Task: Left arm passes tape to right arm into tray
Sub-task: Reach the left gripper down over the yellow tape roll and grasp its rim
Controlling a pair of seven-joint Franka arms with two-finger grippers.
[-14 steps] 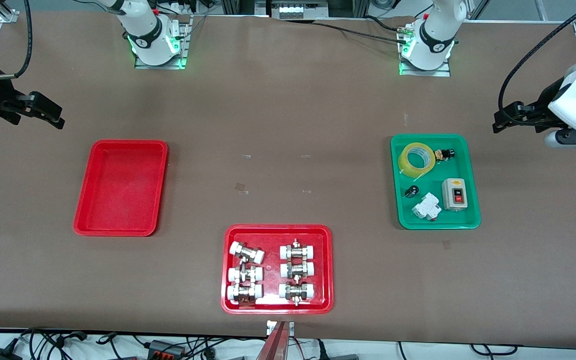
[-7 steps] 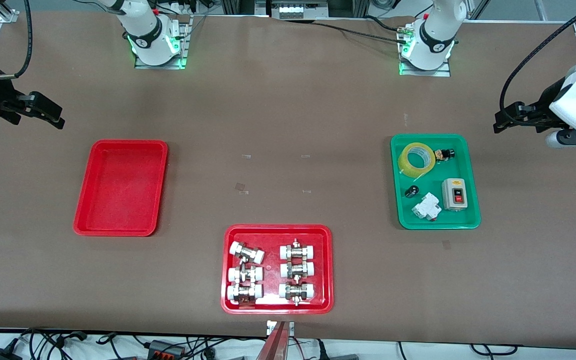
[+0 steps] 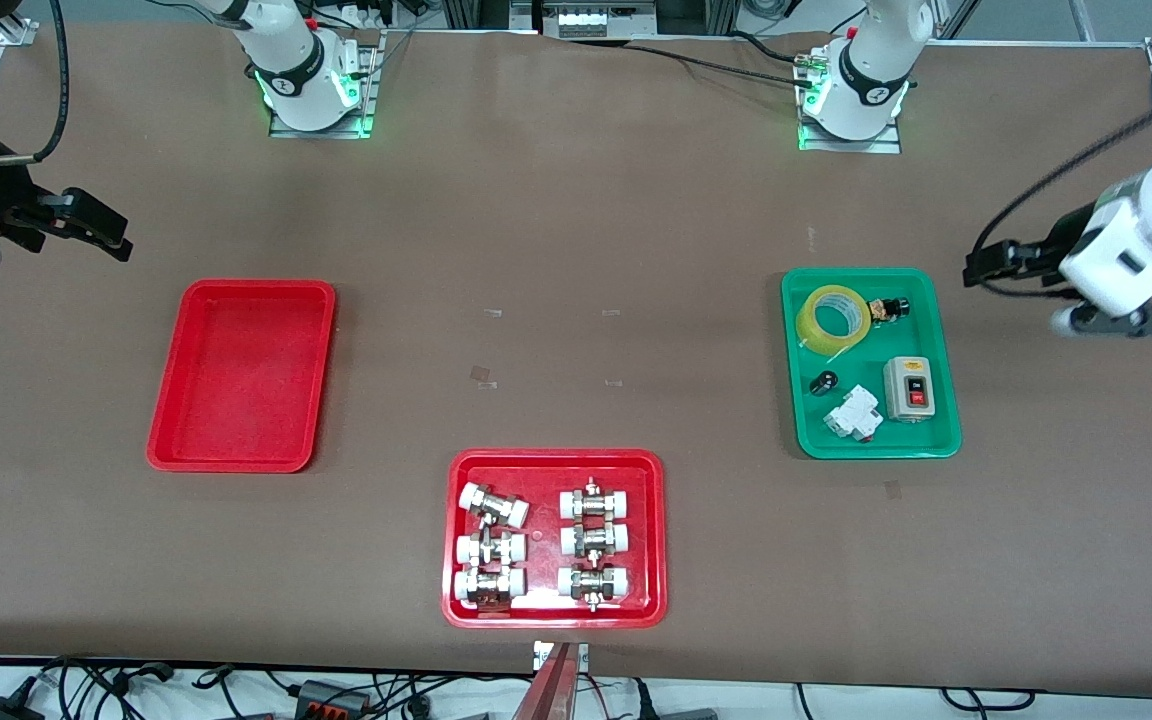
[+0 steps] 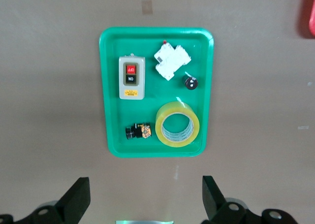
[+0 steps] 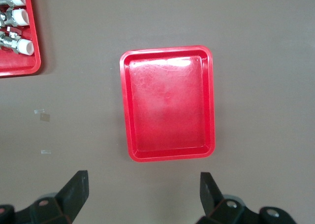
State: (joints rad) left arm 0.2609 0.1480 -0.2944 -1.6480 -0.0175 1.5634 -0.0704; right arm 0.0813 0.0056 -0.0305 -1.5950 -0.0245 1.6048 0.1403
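Tape (image 3: 834, 317) lies flat in the green tray (image 3: 944, 440) at the left arm's end in the front view, the left gripper (image 3: 981, 266) up over bare table just beside that tray, the right gripper (image 3: 101, 230) waiting over bare table near the plain red tray (image 3: 168, 400). Left wrist view: fingers (image 4: 75, 200) spread wide, nothing between them, tape (image 4: 177, 124) next to a small black part (image 4: 137, 132). Right wrist view: fingers (image 5: 74, 190) wide apart, bare red tray (image 5: 127, 111) below.

grey switch box (image 4: 131, 78) in the green tray (image 4: 109, 111) reads "on" (upside down)
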